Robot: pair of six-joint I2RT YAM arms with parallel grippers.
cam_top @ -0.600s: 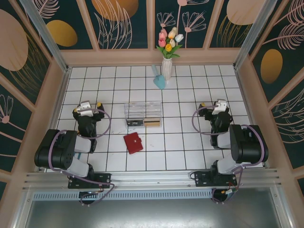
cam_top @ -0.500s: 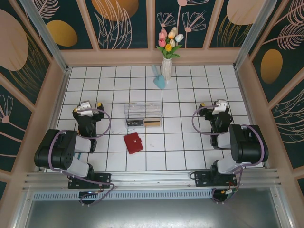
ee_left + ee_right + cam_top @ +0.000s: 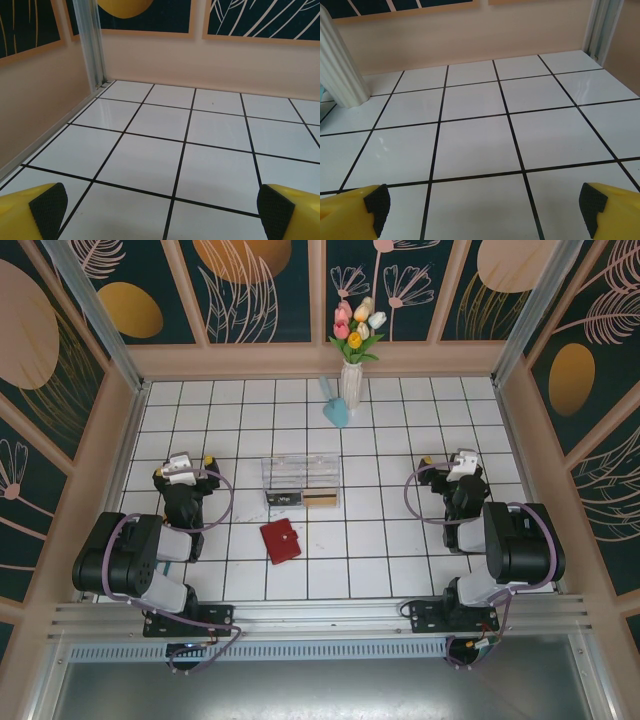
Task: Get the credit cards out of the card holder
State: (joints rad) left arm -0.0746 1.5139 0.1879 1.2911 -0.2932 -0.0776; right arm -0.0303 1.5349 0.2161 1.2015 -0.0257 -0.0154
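Staged lab booth: white tiled floor (image 3: 380,540), leaf-print panels (image 3: 260,290), aluminium rail (image 3: 320,615)

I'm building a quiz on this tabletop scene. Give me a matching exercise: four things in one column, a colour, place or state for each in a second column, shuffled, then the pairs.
Things:
1. card holder
2. clear box
3. vase
4. left claw

Descriptions:
A. white, at the far edge
B. open, holding nothing
C. red, nearest the near edge
D. see-through, in the middle

Pairs: 1-C, 2-D, 3-A, 4-B
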